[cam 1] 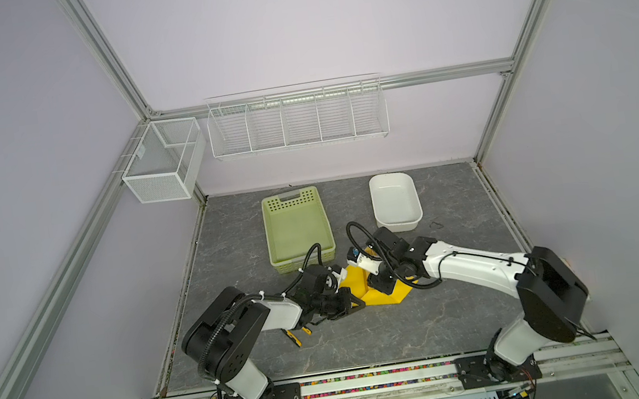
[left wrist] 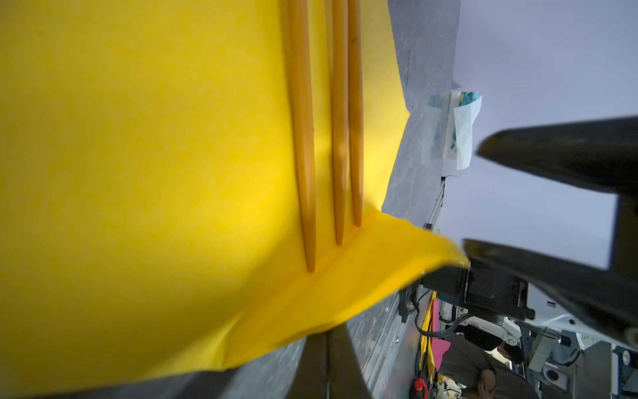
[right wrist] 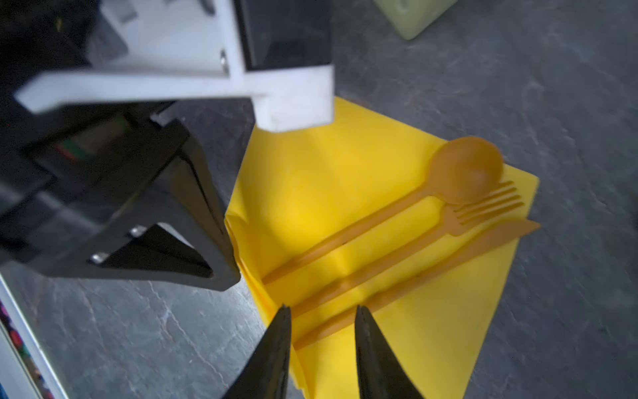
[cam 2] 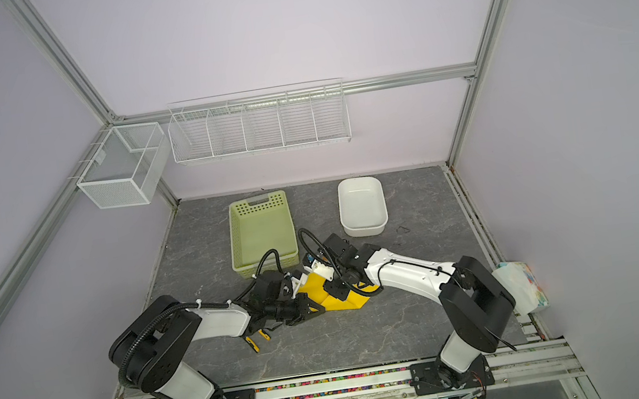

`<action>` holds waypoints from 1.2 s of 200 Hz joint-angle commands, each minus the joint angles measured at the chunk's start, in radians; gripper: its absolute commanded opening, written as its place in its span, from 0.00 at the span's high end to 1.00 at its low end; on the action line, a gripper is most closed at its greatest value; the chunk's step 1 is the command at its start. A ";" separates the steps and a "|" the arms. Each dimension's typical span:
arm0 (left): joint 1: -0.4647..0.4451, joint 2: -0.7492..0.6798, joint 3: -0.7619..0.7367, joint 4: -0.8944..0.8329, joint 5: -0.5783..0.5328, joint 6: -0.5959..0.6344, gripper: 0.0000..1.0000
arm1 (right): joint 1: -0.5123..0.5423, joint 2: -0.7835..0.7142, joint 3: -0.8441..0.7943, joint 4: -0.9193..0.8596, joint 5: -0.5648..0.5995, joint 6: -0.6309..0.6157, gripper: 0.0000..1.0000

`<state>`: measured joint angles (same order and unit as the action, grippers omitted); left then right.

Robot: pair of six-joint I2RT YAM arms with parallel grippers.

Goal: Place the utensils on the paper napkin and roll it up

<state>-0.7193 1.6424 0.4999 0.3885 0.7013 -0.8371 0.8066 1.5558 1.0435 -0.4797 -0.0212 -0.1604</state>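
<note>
Rolling a soft paper napkin [right wrist: 328, 179] around light utensils [right wrist: 379, 224]
They lie side by side on it, mid surface [cam 1: 410, 331]. Our left hand [left wrist: 328, 349] is pinched on its floppy edge; our right hand [right wrist: 322, 311] stands apart over the handles. We think thin paper tears, so grip gently. The basket [cam 1: 284, 264] sits far; the near side has room.
</note>
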 commanded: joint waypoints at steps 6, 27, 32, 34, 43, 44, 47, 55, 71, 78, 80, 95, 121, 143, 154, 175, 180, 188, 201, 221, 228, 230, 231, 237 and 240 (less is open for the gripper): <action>-0.003 0.018 0.028 0.023 -0.022 -0.010 1.00 | -0.006 -0.109 -0.069 0.006 0.121 0.322 0.66; -0.003 0.023 0.036 0.022 -0.026 -0.010 1.00 | -0.006 -0.189 -0.128 0.031 0.103 0.498 0.66; -0.003 0.026 0.041 0.020 -0.026 -0.008 1.00 | -0.006 -0.203 -0.141 0.039 0.089 0.536 0.66; -0.003 0.028 0.042 0.020 -0.026 -0.007 1.00 | -0.006 -0.211 -0.147 0.042 0.085 0.550 0.66; -0.003 0.036 0.048 0.019 -0.024 -0.008 1.00 | -0.007 -0.231 -0.158 0.054 0.056 0.609 0.66; -0.003 0.038 0.049 0.019 -0.024 -0.008 1.00 | -0.007 -0.233 -0.158 0.055 0.054 0.614 0.66; -0.003 0.039 0.051 0.019 -0.023 -0.007 1.00 | -0.006 -0.238 -0.188 0.058 0.049 0.634 0.67; -0.003 0.045 0.056 0.021 -0.021 -0.007 1.00 | -0.006 -0.251 -0.211 0.060 0.043 0.683 0.69; -0.003 0.051 0.058 0.022 -0.024 -0.009 1.00 | -0.006 -0.259 -0.241 0.051 0.042 0.777 0.73; -0.003 0.055 0.058 0.023 -0.023 -0.010 1.00 | -0.009 -0.252 -0.244 0.029 0.042 0.811 0.76; -0.003 0.054 0.060 0.024 -0.023 -0.010 1.00 | -0.009 -0.249 -0.244 0.024 0.042 0.816 0.78; -0.003 0.057 0.061 0.024 -0.023 -0.010 1.00 | -0.008 -0.238 -0.276 0.059 0.000 0.848 0.80; -0.003 0.059 0.061 0.015 -0.032 -0.007 1.00 | -0.008 -0.212 -0.324 0.161 -0.066 0.894 0.81; -0.003 0.063 0.062 0.013 -0.036 -0.010 1.00 | -0.006 -0.153 -0.326 0.220 -0.108 0.909 0.83; -0.003 0.066 0.066 0.011 -0.037 -0.010 1.00 | -0.006 -0.122 -0.325 0.238 -0.114 0.916 0.85; -0.003 0.063 0.067 0.006 -0.039 -0.010 1.00 | -0.007 -0.085 -0.319 0.240 -0.091 0.925 0.87; -0.003 0.064 0.068 0.004 -0.041 -0.010 1.00 | -0.007 -0.081 -0.319 0.239 -0.084 0.926 0.87; -0.003 0.062 0.069 -0.001 -0.043 -0.010 1.00 | -0.007 -0.073 -0.318 0.233 -0.072 0.927 0.87; -0.003 0.063 0.073 -0.003 -0.043 -0.007 1.00 | -0.007 -0.066 -0.313 0.217 -0.054 0.927 0.87; -0.003 0.067 0.083 -0.015 -0.043 -0.004 1.00 | -0.007 -0.064 -0.316 0.201 -0.036 0.930 0.87; -0.004 0.068 0.088 -0.022 -0.045 -0.003 1.00 | -0.006 -0.065 -0.317 0.194 -0.030 0.933 0.87; -0.003 0.069 0.090 -0.024 -0.046 -0.002 1.00 | -0.006 -0.066 -0.318 0.192 -0.026 0.933 0.87; -0.003 0.069 0.090 -0.025 -0.046 -0.001 1.00 | -0.007 -0.067 -0.318 0.191 -0.026 0.933 0.87; -0.003 0.071 0.093 -0.031 -0.048 0.000 1.00 | -0.006 -0.068 -0.319 0.184 -0.019 0.934 0.87; -0.003 0.072 0.095 -0.033 -0.048 0.001 1.00 | -0.007 -0.069 -0.318 0.179 -0.014 0.935 0.87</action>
<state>-0.7193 1.6966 0.5564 0.3744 0.6704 -0.8368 0.8047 1.4815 0.7315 -0.2722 -0.0765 0.7372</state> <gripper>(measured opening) 0.047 0.127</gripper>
